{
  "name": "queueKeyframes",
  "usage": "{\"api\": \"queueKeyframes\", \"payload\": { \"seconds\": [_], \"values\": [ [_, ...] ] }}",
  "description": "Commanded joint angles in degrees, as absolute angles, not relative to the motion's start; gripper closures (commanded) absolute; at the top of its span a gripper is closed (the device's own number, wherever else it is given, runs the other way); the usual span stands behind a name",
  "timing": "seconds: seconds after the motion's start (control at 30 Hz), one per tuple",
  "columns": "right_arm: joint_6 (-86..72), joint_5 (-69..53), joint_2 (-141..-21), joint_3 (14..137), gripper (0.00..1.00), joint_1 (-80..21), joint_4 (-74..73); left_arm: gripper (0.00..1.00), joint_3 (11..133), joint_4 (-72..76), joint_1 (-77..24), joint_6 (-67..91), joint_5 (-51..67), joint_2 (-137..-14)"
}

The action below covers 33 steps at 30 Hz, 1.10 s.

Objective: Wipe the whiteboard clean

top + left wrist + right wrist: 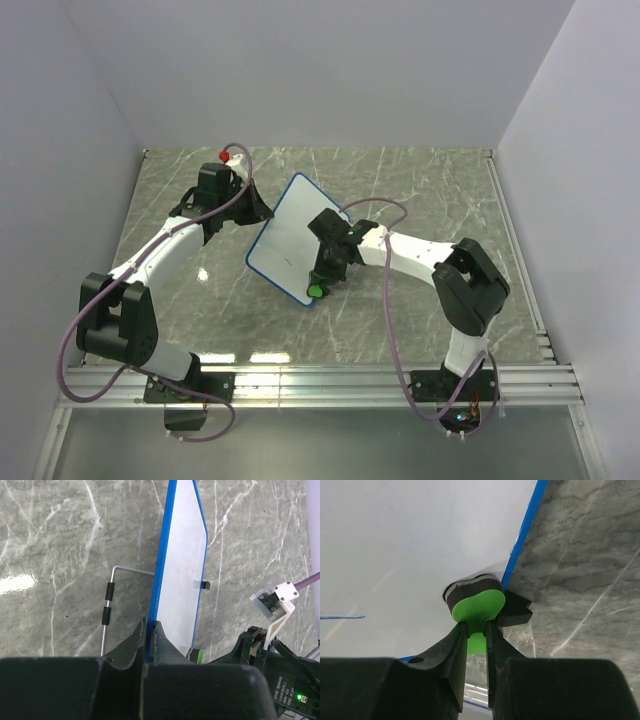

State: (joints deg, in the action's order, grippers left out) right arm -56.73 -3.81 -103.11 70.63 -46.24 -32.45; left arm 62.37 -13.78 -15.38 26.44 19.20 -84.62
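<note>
Pale blank walls close in a grey marbled surface (420, 180), and the whiteboard (290, 235) sits at its middle, between the two arms.

From above, the left tool (252, 205) is largely lost under its own dark body at the board's 10 o'clock edge. The right tool (318, 280) covers the corner at 6 o'clock. Whether the board lies flat or is tipped up cannot be judged from that view.

In the left wrist view the whiteboard (182, 565) is seen steeply foreshortened, and its near end is cut off behind the left tool (150, 635). That tool's fingers stand narrow, pinching the blue rim. A bent wire stand (106, 610) pokes out from behind the rim, the rest of it hidden.

In the right wrist view the right tool (476, 635) is clamped narrow on the green eraser (477, 605). Its dark pad presses the whiteboard (410, 545) just inside the blue rim. A thin blue stroke (340, 617) at 9 o'clock is too faint to read.

Seen from above, the board's long axis runs from 1 o'clock to 7 o'clock, white face up toward the camera.
</note>
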Motion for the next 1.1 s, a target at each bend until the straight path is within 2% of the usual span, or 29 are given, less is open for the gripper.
{"api": "queueKeyframes", "payload": {
  "seconds": [0.0, 0.27, 0.4, 0.53, 0.73, 1.07],
  "values": [
    [-55.37, 1.05, -108.8, 75.37, 1.0, -46.93, -35.14, 1.0, 61.96, -15.29, -16.52, 27.68, 19.16, -85.43],
    [-57.56, -2.98, -116.97, 102.96, 1.0, -47.2, -41.48, 1.0, 60.73, -14.33, -16.96, 28.56, 18.81, -85.08],
    [-59.5, -4.92, -119.61, 111.61, 1.0, -47.46, -43.5, 1.0, 59.94, -13.8, -17.4, 29.09, 18.54, -85.08],
    [-61.61, -7.12, -119.8, 114.17, 1.0, -47.99, -42.37, 1.0, 59.77, -13.71, -17.93, 29.36, 18.02, -85.25],
    [-60.56, -6.07, -117.96, 107.95, 1.0, -48.78, -40.96, 1.0, 60.12, -13.71, -18.19, 29.27, 17.75, -85.43],
    [-57.92, -2.56, -111.71, 76.85, 1.0, -50.01, -35.16, 1.0, 61.43, -14.41, -18.19, 28.92, 17.32, -85.6]
  ]
}}
